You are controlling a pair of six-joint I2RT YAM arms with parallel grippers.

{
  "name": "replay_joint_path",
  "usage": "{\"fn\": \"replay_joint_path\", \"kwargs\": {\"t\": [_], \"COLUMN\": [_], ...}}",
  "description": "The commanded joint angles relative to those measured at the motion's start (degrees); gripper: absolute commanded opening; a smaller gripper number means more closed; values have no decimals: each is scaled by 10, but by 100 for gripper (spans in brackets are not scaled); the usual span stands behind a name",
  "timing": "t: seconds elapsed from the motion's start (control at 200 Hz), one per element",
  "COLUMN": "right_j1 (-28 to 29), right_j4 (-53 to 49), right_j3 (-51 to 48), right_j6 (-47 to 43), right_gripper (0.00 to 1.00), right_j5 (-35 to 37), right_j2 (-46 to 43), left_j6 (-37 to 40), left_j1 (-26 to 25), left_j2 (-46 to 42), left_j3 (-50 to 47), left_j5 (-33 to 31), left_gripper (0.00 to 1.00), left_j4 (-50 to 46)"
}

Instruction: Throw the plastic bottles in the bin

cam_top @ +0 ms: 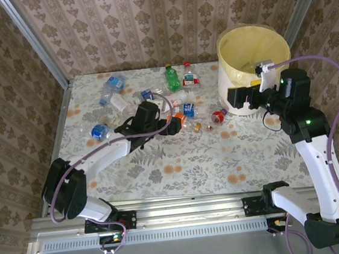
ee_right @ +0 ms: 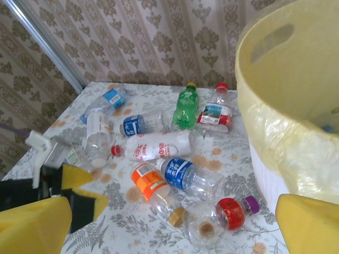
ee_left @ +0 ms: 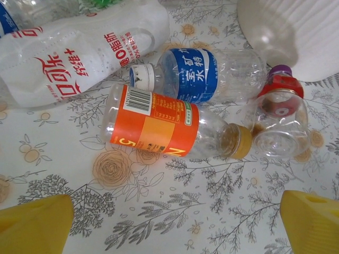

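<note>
While the right gripper (ee_right: 172, 227) hangs open by the white, yellow-lined bin (ee_right: 275, 121) at the table's far right corner, the open left gripper (ee_left: 175, 225) hovers over a clear orange-labelled plastic bottle (ee_left: 159, 127) mid-table; next, descend and clamp

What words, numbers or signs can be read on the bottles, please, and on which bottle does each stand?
"可乐" and "纤维+", in red, on the white-label bottle.
"0脂肪", in red, on the same bottle.
"矿", "水", "特", in white, on the blue-label bottle.
"5", on the orange-label bottle; its barcode digits and small print are too small to read.
On the red-label bottle the logo is too blurred to read.
</note>
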Motion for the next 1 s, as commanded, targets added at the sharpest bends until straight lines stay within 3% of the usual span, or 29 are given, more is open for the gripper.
{"fn": "replay_joint_path", "kwargs": {"t": [0.0, 0.365, 0.995], "right_j1": [12, 34, 38], "right_j4": [5, 6, 10], "right_j3": [-24, -81, -111], "right_j6": [14, 19, 13], "right_gripper": [100, 100, 100], "right_j5": [-10, 9, 9], "right_j2": [-19, -50, -58], "left_j6": [-31, -59, -84], "left_j1": [2, -1, -3], "left_j2": [36, 170, 293], "left_j3": [45, 193, 295], "left_j5": [7, -18, -10], "left_gripper": [100, 100, 98], "left_j4": [-35, -131, -170]}}
